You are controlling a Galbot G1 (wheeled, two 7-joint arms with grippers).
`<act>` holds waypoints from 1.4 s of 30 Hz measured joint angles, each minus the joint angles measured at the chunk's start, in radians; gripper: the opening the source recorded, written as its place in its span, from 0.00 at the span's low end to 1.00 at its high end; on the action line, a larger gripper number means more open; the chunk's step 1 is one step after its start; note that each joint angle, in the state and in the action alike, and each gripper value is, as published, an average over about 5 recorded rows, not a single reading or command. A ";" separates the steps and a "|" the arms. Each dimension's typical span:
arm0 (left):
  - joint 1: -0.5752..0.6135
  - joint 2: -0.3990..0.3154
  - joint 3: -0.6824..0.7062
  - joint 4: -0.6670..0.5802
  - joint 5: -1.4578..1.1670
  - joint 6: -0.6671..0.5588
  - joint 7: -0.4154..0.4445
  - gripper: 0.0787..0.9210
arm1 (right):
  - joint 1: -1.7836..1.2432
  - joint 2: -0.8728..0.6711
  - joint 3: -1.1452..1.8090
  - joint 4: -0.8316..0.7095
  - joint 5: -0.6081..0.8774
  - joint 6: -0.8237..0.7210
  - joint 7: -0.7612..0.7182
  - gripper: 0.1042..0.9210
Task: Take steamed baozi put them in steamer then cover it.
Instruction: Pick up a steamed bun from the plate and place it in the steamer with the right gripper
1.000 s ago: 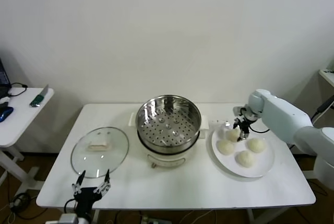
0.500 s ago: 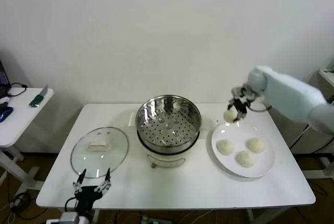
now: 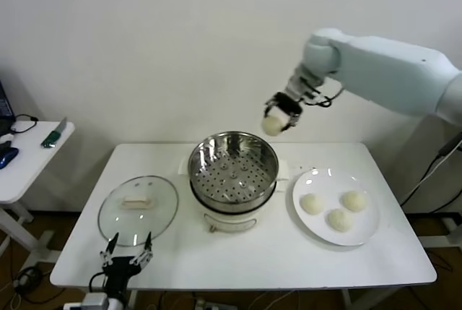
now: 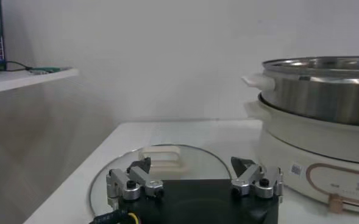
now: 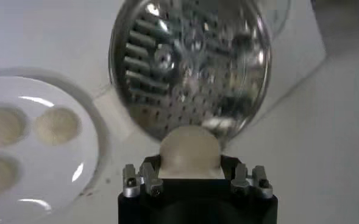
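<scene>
a white bench [image 3: 238, 267] is carrying a steel steamer [image 3: 232, 173] at its middle, a glass cover [image 3: 138, 209] lying flat to the robot's left of it, and a white plate [image 3: 368, 230] to its right. three baozi [image 3: 336, 218] are sitting on the plate. the right pincer [image 3: 278, 115] is hanging in the air above the steamer's right rim, closed around a fourth bun [image 5: 189, 151]; in the right wrist view the bun is bulging between the two fingers [image 5: 144, 178], with the steamer's holed floor directly beyond it. the steamer is holding no buns yet.

the left pincer [image 3: 127, 259] is parked low at the bench's front edge, just in front of the cover, its fingers spread wide and holding nothing.

risks from here, as a judgement: the bun is soft, so a tight squeeze could dent it, or it could stick to a finger when let go. it is hanging high and close to the rim line, so a release from this spot could send it bouncing off the steel edge onto the bench. lowering it well inside the basket before opening looks safer.
</scene>
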 measured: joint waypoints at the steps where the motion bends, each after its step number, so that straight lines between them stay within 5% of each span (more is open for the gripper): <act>1: 0.001 0.000 0.000 -0.001 0.000 -0.001 0.000 0.88 | -0.003 0.010 -0.001 0.006 -0.022 0.015 0.013 0.68; 20: -0.004 -0.002 0.002 0.010 0.004 -0.009 -0.007 0.88 | -0.224 0.165 0.063 -0.167 -0.393 0.173 0.159 0.68; 42: -0.014 -0.001 0.002 0.027 0.006 -0.018 -0.011 0.88 | -0.360 0.277 0.114 -0.430 -0.498 0.224 0.222 0.70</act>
